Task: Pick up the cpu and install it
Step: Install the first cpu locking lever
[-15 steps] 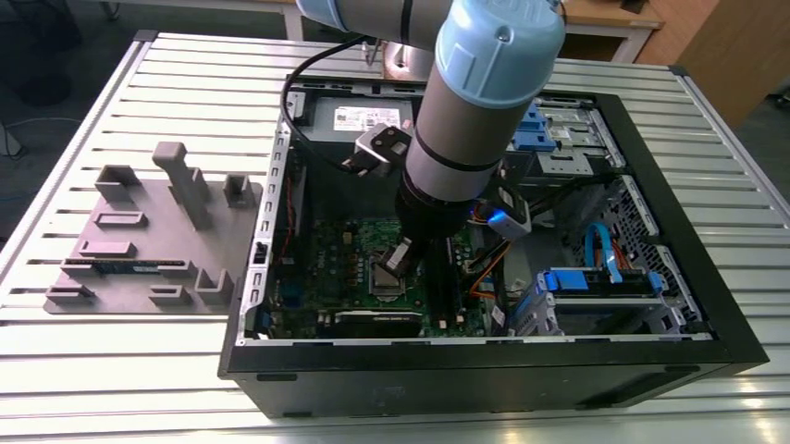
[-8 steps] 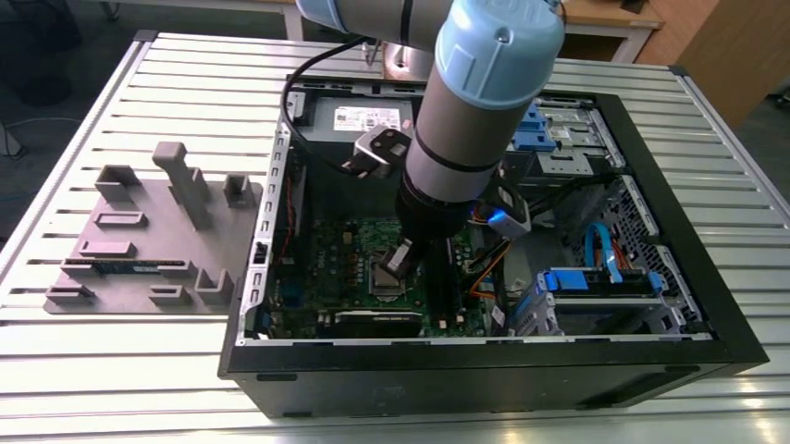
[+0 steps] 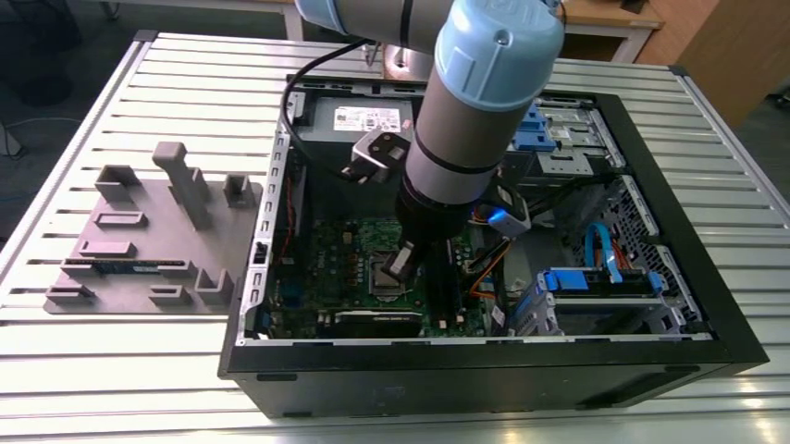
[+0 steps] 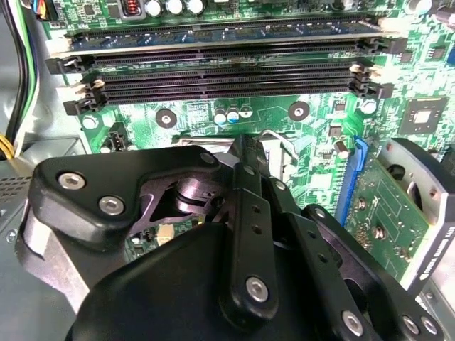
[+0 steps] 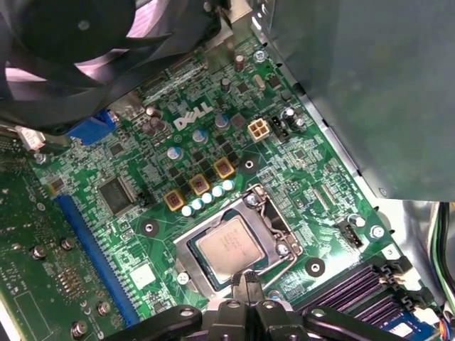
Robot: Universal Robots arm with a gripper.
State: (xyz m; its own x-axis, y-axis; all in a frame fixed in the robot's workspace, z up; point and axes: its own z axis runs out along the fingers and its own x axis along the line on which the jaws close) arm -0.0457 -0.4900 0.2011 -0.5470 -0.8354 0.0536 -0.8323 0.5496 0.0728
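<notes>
Inside socket (image 5: 234, 249), cpu (image 5: 229, 247) seated just beside claw (image 5: 245, 283).

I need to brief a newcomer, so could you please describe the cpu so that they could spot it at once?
Look inside the open computer case at the green motherboard. Near its middle sits a dark metal-framed socket, and the cpu lies in it, just in front of the gripper. It is the only flat, shiny silver square there.
</notes>
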